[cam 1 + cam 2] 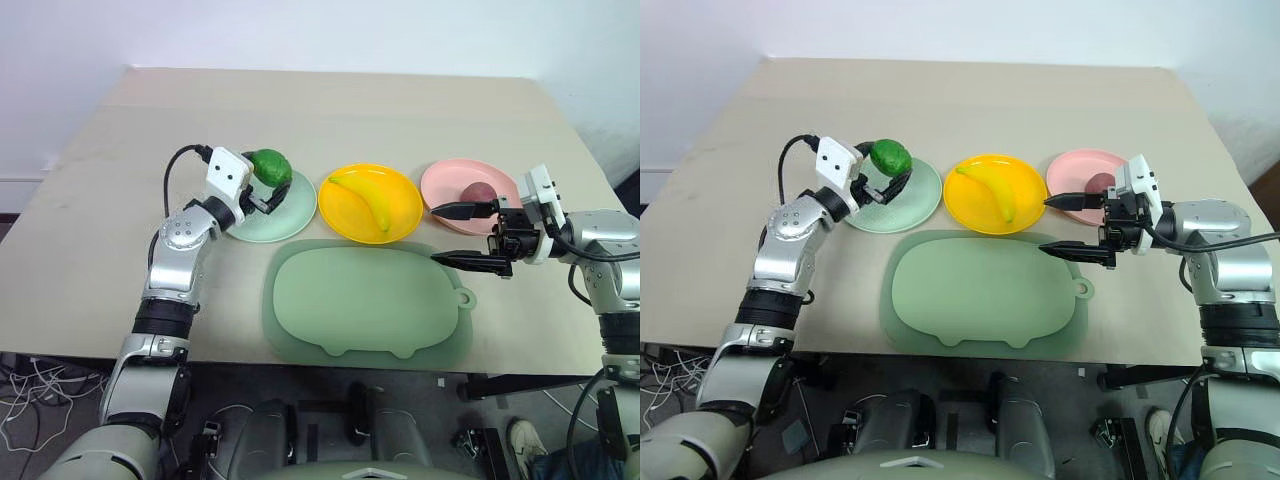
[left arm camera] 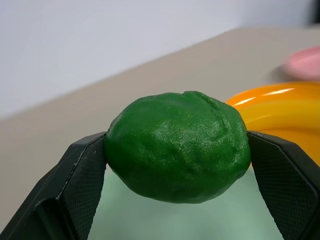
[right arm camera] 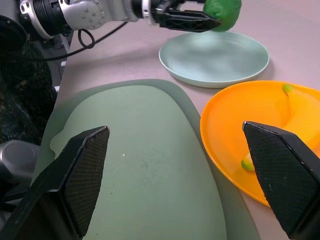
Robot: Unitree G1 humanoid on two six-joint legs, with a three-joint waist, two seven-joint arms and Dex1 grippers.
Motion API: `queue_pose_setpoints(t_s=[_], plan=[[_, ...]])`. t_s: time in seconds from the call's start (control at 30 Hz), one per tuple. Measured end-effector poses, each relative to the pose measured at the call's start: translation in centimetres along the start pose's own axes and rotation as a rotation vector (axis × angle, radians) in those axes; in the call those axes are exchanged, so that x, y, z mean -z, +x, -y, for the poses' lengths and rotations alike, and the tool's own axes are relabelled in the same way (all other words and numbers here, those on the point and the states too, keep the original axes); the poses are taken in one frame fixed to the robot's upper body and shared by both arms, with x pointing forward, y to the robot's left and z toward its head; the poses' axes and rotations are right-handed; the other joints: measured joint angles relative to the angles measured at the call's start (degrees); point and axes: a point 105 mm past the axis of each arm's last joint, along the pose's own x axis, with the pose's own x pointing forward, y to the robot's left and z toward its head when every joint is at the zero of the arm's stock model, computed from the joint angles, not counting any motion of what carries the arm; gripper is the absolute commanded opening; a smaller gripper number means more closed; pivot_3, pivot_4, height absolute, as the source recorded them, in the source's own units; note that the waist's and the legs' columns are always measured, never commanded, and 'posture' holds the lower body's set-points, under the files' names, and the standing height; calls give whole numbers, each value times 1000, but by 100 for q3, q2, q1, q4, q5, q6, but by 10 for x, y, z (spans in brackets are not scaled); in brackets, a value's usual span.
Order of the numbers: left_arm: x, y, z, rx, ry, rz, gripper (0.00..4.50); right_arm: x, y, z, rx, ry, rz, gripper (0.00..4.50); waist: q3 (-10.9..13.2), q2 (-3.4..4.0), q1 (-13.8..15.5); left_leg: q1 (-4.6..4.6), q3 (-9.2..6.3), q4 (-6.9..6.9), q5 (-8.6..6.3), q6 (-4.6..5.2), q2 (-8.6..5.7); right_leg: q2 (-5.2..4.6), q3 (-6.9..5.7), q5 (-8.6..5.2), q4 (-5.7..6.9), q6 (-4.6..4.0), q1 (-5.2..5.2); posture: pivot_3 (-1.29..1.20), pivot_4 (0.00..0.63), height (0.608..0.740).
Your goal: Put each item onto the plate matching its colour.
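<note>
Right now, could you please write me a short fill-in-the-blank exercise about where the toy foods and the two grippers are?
1. The left gripper is shut on the ____ fruit, held above the mint green plate.
2. The banana lies on the ____ plate.
3. The dark red fruit rests on the ____ plate.
4. The right gripper is ____ and holds nothing, at the edge of the pale-green mat.

Missing words: green; yellow; pink; open

silver arms (image 1: pixel 178 262), black cables; black fingers (image 2: pixel 82 170)
</note>
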Motion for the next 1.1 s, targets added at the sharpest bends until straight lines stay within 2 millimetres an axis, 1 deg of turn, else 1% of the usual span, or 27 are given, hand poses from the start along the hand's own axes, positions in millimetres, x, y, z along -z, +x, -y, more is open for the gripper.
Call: queue_pose_setpoints(t_s=[0.1, 0.17, 0.2, 0.27, 0.4, 0.47, 0.5, 0.53, 0.6, 0.63, 0.67, 0.7, 0.73, 0.77, 0.8, 0.83, 0.87, 0.9, 0.93, 0.97, 1.0, 1.03, 1.1], plan=[[2, -5, 1, 22, -30, 13, 4429, 0, 0, 0, 1, 0, -1, 4500, 0, 0, -5, 1, -1, -1, 0, 0, 1, 1, 0, 0, 1, 0, -1, 0, 150, 740], [-7, -7, -1, 17, -107, 81, 4429, 1, 0, 0, 1, 2, -2, 4500, 0, 0, -6, -2, -1, 0, 0, 0, 3, 1, 0, 0, 1, 0, -2, 0, 150, 740], [-10, -7, -4, 15, -94, 80, 4429, 1, 0, 0, 1, 2, -4, 4500, 0, 0, -4, 1, -1, 0, 0, 0, 1, 1, 0, 0, 0, 0, 0, 0, 150, 740], [-5, -8, -8, 11, -47, 31, 4429, 2, 0, 0, 0, 2, -8, 4500, -1, 1, -5, 6, 0, 0, 0, 1, -1, 2, 1, 0, 0, 0, 3, 0, 150, 740], [15, -13, -21, -68, -94, -31, 4429, 2, -1, 0, 3, 1, -16, 4500, -1, 1, 0, 3, -2, 0, -1, 1, 1, 1, 0, 0, -1, 0, 3, 0, 150, 740], [20, -13, -20, -62, -69, -63, 4429, 2, -1, 0, 3, 0, -16, 4500, 0, 1, 1, 2, -2, 0, 0, 1, 0, 1, -1, 0, -1, 0, 3, 0, 150, 740], [19, -12, -17, -47, -72, -57, 4429, 2, -1, 0, 3, 0, -17, 4500, -1, 1, 3, 2, -2, 0, 0, 1, 0, 1, -1, 0, -1, 0, 3, 0, 150, 740], [13, -10, -14, -39, -136, -6, 4429, 2, -1, 0, 3, 0, -17, 4500, 0, 1, 5, -1, -2, 1, 0, 1, 1, 0, -1, 0, -2, 0, 3, 0, 150, 740], [-7, -7, -12, -43, -251, 121, 4429, 2, -1, 0, 3, 0, -19, 4500, 0, -1, 5, -4, -6, 4, 0, 0, 9, -2, -2, 0, -1, 0, 1, 0, 150, 740], [-10, -5, -14, -41, -214, 112, 4429, 2, -1, 0, 4, 0, -23, 4500, 0, -1, 0, 0, -5, 3, 0, 0, 2, -1, -2, 0, -1, 0, 2, 0, 150, 740], [-7, -5, -17, -42, -111, 49, 4429, 2, 0, 0, 3, -1, -23, 4500, -2, 2, -1, 8, -4, -2, 0, 0, -3, 3, -2, 0, -2, 0, 6, 0, 150, 740], [0, -9, -20, -46, -47, 0, 4429, 3, -1, 0, 5, 0, -25, 4500, -5, 9, -26, 21, 4, -15, 0, 1, -3, 4, 3, 0, -3, -1, 10, 0, 150, 740], [2, -11, -20, -54, -98, 15, 4429, 4, -3, 0, 10, 4, -30, 4500, -6, 10, -28, 25, 4, -18, 0, 0, 0, 3, 6, -1, 0, -1, 9, 0, 150, 740], [-2, -10, -19, -60, -178, 55, 4429, 4, -3, 0, 11, 5, -31, 4500, -3, 6, -17, 14, 2, -12, 0, 0, 5, 3, 2, 0, -2, -1, 6, 0, 150, 740], [-5, -7, -17, -68, -194, 71, 4429, 4, -2, 0, 11, 4, -31, 4500, 0, 0, -12, 5, -1, -2, 0, 0, 10, 3, 0, 0, 0, -1, 2, 0, 150, 740], [1, -5, -16, -57, -20, -23, 4429, 4, -1, 1, 10, 2, -29, 4500, 0, 0, -3, 9, -2, -2, 0, 0, -1, 3, -2, 0, -3, -1, 7, 0, 150, 740], [8, -7, -16, -39, 81, -86, 4429, 4, -1, 1, 12, 2, -29, 4500, -4, 7, -3, 18, 1, -8, 0, 0, -4, 3, -1, 0, -3, -1, 12, 0, 150, 740], [14, -9, -17, -39, 88, -112, 4429, 4, -2, 1, 15, 3, -30, 4500, -6, 11, -5, 25, 5, -11, 0, 0, -3, 1, 1, 0, -3, -1, 16, 0, 150, 740], [18, -9, -16, -49, 28, -110, 4429, 4, -2, 1, 16, 4, -30, 4500, -5, 9, 0, 20, 0, -9, 0, 1, -1, 0, 0, 0, -4, -1, 16, 0, 150, 740], [20, -8, -16, -66, -86, -84, 4429, 4, -1, 1, 16, 4, -31, 4500, -4, 7, 10, 12, -5, -4, -1, 1, 3, -1, -3, 0, -4, 0, 14, 0, 150, 740], [22, -7, -15, -66, -119, -87, 4429, 5, -1, 1, 15, 4, -32, 4500, -2, 4, 10, 6, -10, 1, -1, 2, 3, -1, -8, 0, -5, 0, 12, 0, 150, 740], [23, -8, -13, -43, -94, -101, 4429, 5, -1, 1, 15, 4, -34, 4500, -2, 4, 1, 5, -9, 0, -1, 2, 1, 0, -8, 0, -5, 0, 10, 0, 150, 740], [22, -7, -9, -14, -111, -101, 4429, 5, -1, 1, 16, 4, -36, 4500, -3, 5, -4, 7, -8, -1, 0, 1, 1, 0, -8, 0, -4, 0, 10, 0, 150, 740]])
